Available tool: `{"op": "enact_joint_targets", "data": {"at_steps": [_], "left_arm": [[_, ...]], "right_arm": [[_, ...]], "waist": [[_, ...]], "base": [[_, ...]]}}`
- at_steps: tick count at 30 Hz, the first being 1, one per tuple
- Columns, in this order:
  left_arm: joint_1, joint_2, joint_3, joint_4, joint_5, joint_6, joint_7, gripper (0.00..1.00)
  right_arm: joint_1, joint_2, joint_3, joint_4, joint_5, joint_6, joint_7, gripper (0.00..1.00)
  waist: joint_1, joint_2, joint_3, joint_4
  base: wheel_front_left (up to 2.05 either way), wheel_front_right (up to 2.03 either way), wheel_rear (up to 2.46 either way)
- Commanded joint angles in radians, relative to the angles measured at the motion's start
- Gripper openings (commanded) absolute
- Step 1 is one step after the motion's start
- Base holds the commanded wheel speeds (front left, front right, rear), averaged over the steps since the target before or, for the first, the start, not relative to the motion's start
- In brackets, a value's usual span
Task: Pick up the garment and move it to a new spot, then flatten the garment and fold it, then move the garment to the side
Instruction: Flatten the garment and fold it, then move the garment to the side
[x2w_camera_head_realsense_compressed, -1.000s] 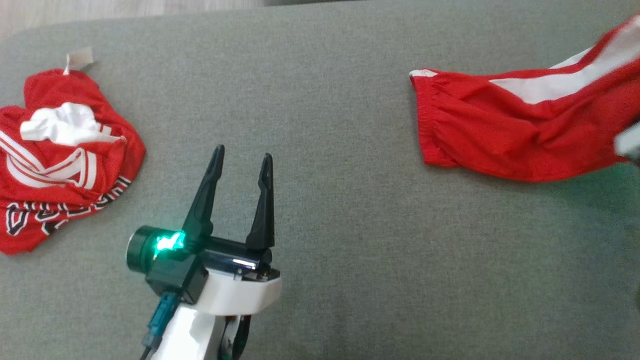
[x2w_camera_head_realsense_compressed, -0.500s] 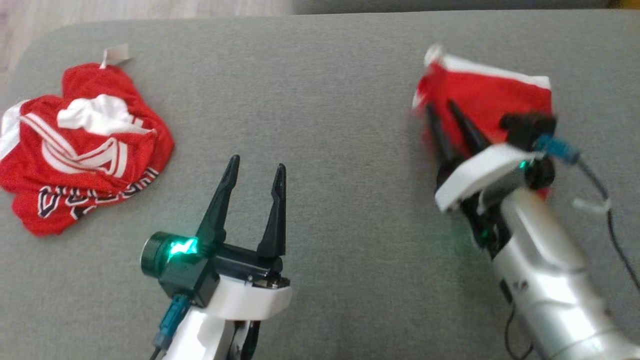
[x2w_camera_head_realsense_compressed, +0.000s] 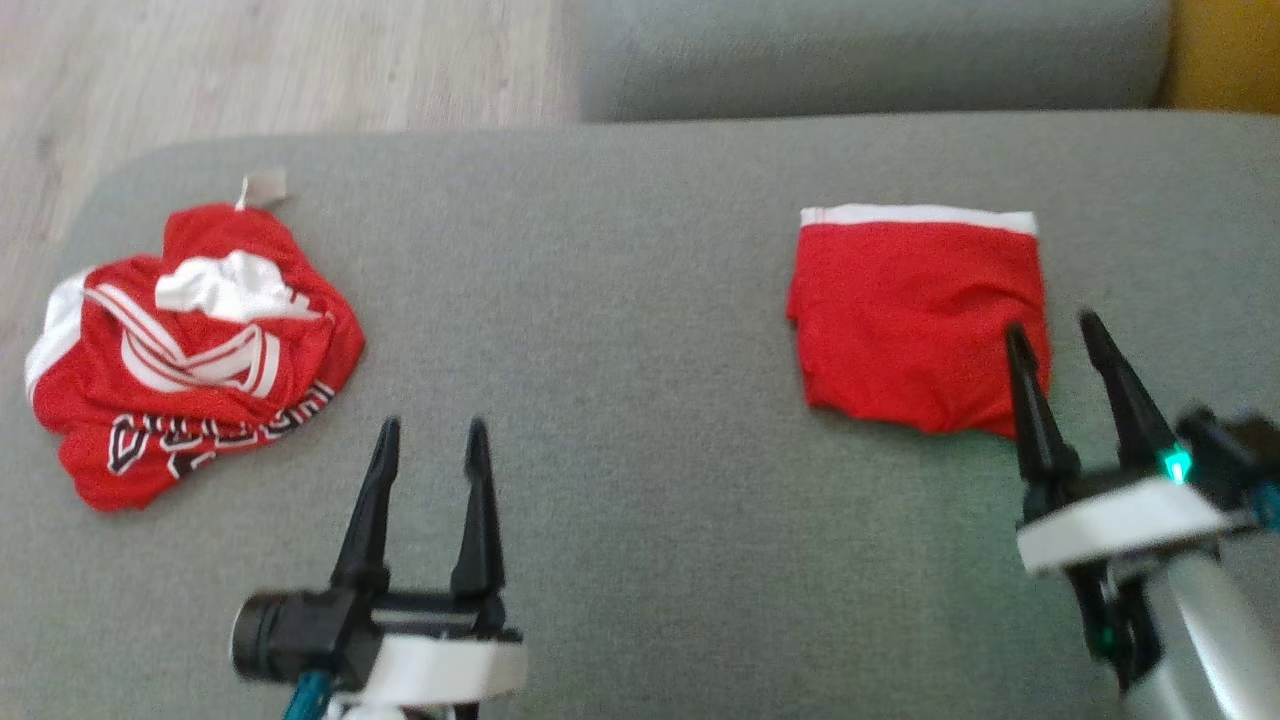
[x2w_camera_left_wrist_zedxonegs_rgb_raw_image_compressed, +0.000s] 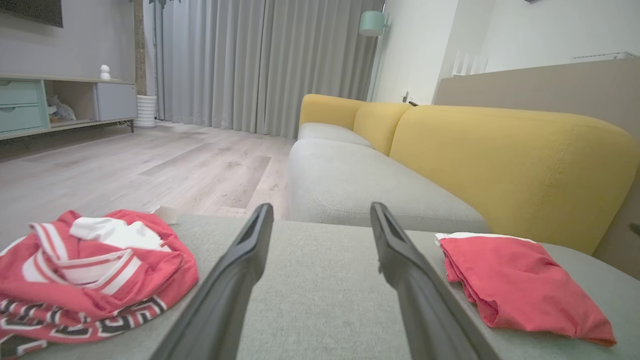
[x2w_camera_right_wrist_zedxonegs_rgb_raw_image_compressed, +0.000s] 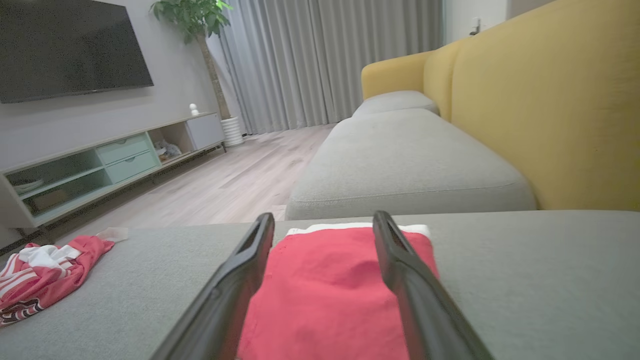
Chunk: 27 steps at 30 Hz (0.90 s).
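- Where the head camera looks down on the grey seat cushion (x2w_camera_head_realsense_compressed: 650, 300), we see the folded red garment (x2w_camera_head_realsense_compressed: 915, 320) lying flat toward the right as a neat block, its white band along the far edge.
- From that same view we find a crumpled red jersey (x2w_camera_head_realsense_compressed: 190, 350) with white stripes and dark lettering, well apart on the cushion's left end, a pale tag at its far edge.
- The left gripper (x2w_camera_head_realsense_compressed: 432, 428) stands low in the head view between the two cloths, over bare cushion. Its fingers are spread and nothing is between them.
- The right gripper (x2w_camera_head_realsense_compressed: 1052, 325) sits at the garment's near right corner, fingers parted and gripping nothing. One dark finger crosses the red cloth and the other lies over grey cushion just beside it.
- The right wrist view adds what the head view cannot: looking along those fingers, we see the red cloth stretching between and beneath them. Whether the tips touch it we cannot tell.
- The left wrist view gives us the garment's side, with stacked folded layers at its near edge.
- Both wrist views open onto the room, with a yellow backrest (x2w_camera_left_wrist_zedxonegs_rgb_raw_image_compressed: 500, 160), a second grey seat (x2w_camera_right_wrist_zedxonegs_rgb_raw_image_compressed: 400, 155), grey curtains (x2w_camera_left_wrist_zedxonegs_rgb_raw_image_compressed: 240, 65) and a wooden floor (x2w_camera_left_wrist_zedxonegs_rgb_raw_image_compressed: 150, 165).
- The right wrist view also brings a television (x2w_camera_right_wrist_zedxonegs_rgb_raw_image_compressed: 70, 47), a low cabinet (x2w_camera_right_wrist_zedxonegs_rgb_raw_image_compressed: 100, 160) and a plant (x2w_camera_right_wrist_zedxonegs_rgb_raw_image_compressed: 192, 15).
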Motion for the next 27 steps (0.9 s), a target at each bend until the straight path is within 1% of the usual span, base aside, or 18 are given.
{"op": "enact_joint_targets", "data": {"at_steps": [1, 5, 6, 11, 18, 27], "left_arm": [[0.013, 0.001, 0.05, -0.028, 0.009, 0.012, -0.004, 1.0], [0.074, 0.001, 0.073, -0.001, 0.046, 0.02, -0.004, 1.0], [0.074, 0.001, 0.073, -0.001, 0.046, 0.02, -0.004, 1.0], [0.115, 0.001, 0.099, 0.035, 0.068, 0.017, -0.004, 1.0], [0.128, 0.001, 0.116, 0.074, 0.078, 0.007, -0.004, 1.0], [0.123, 0.001, 0.119, 0.101, 0.075, 0.003, -0.004, 1.0]], "right_arm": [[0.06, 0.019, -0.021, -0.088, -0.036, -0.001, -0.01, 1.0], [0.185, 0.053, -0.055, -0.147, -0.099, -0.001, -0.011, 1.0], [0.185, 0.053, -0.055, -0.147, -0.099, -0.001, -0.011, 1.0], [0.269, 0.1, -0.09, -0.154, -0.138, -0.001, -0.011, 1.0], [0.309, 0.138, -0.116, -0.165, -0.183, -0.001, -0.011, 1.0], [0.312, 0.146, -0.116, -0.155, -0.206, -0.001, -0.011, 1.0]], "waist": [[0.0001, -0.0001, -0.056, -0.024], [0.0001, -0.0001, -0.1, -0.026], [0.0001, -0.0001, -0.1, -0.026], [0.0001, -0.0001, -0.138, -0.019], [0.0001, -0.0001, -0.157, -0.017], [0.0001, -0.0001, -0.163, -0.018]], "base": [[0.0, 0.0, 0.0], [0.0, 0.0, 0.0], [0.0, 0.0, 0.0], [0.0, 0.0, 0.0], [0.0, 0.0, 0.0], [0.0, 0.0, 0.0]]}}
